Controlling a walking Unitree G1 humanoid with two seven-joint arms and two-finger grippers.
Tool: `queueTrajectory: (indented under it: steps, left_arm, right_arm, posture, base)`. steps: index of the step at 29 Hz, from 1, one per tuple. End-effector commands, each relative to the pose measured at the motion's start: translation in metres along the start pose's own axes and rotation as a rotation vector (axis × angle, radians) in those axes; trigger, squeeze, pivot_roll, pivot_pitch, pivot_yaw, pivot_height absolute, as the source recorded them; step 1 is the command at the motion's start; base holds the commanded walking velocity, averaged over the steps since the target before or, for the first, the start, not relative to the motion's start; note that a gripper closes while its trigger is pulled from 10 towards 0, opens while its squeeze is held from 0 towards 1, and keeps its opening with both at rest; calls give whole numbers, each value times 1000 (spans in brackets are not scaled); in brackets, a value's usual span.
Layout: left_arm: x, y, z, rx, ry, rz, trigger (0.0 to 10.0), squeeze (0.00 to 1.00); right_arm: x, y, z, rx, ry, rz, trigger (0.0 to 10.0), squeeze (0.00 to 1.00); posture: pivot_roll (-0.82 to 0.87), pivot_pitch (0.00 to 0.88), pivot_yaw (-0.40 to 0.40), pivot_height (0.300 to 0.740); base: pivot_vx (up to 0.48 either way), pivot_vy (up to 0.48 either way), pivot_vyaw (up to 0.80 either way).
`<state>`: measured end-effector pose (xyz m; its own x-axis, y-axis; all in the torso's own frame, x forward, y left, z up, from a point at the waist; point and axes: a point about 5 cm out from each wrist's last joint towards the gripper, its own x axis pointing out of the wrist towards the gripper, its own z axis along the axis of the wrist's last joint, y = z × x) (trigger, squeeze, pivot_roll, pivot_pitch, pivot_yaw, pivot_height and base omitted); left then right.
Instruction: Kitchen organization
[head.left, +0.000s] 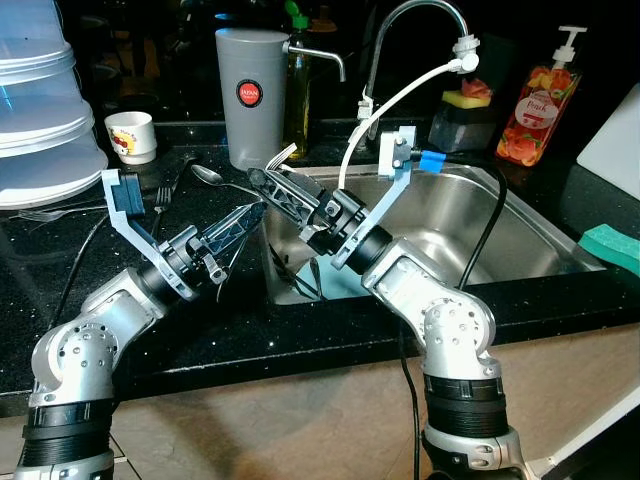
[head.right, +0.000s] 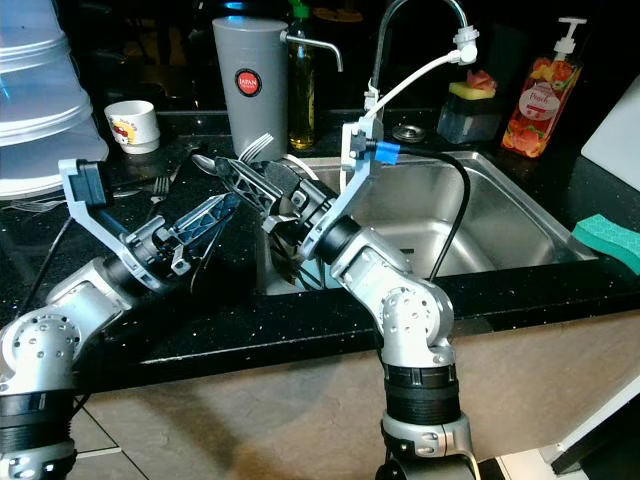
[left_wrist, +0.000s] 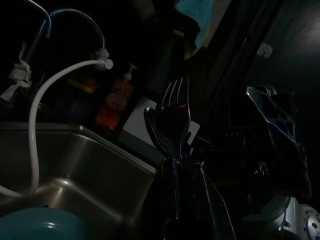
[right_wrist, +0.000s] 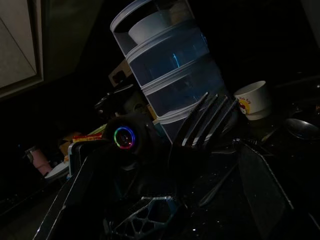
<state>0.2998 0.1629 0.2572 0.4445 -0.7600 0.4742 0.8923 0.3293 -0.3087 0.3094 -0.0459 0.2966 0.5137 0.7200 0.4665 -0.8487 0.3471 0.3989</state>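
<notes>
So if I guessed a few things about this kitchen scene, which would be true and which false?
1. The left end effector holds a fork. True.
2. The sink is brimming with water. False: its steel floor and walls show bare.
3. A white cup stands on the black counter. True.
4. The soap bottle is blue. False: it is orange-red with a white pump.
5. A green sponge lies on the counter right of the sink. True.
</notes>
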Motion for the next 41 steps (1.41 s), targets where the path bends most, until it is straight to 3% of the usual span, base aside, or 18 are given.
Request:
queueTrajectory:
  steps: [1,5,8,13,14,15,40,41]
  left_arm:
    - [-1,-3,-3,9,43,-4,0,0]
    - [3,-8,-7,12,68,-24,0,0]
    - [8,-14,-13,48,110,-48,0,0]
    - [8,-14,-15,52,125,-48,0,0]
    - [8,-14,-14,54,121,-44,0,0]
    - [8,-13,-14,56,118,-42,0,0]
    - [6,-4,-5,138,69,48,0,0]
    - [7,0,-6,156,68,79,3412,0]
  right_arm:
    - [7,11,0,-7,0,38,10000,0]
    - [8,10,-7,-52,52,19,10000,0]
    - [8,-1,-18,-82,125,-81,10000,0]
    - [7,-4,-16,-78,115,-102,10000,0]
    - [7,-5,-15,-70,101,-115,3020,0]
    - [6,-7,-14,-62,91,-122,0,0]
    - [5,-19,-2,-55,9,-200,0,0]
    - [5,-20,-1,-55,6,-206,0,0]
  posture:
    - [-1,26,-14,740]
    - [-1,26,-14,740]
    - [-1,19,-15,740]
    - [-1,13,-14,740]
    - [-3,9,-14,740]
    - [-3,9,-14,740]
    - [2,22,-18,740]
    - [2,22,-18,740]
  base:
    - [0,0,0]
    - [0,0,0]
    - [0,0,0]
    - [0,0,0]
    - [0,0,0]
    - [0,0,0]
    - [0,0,0]
    - [0,0,0]
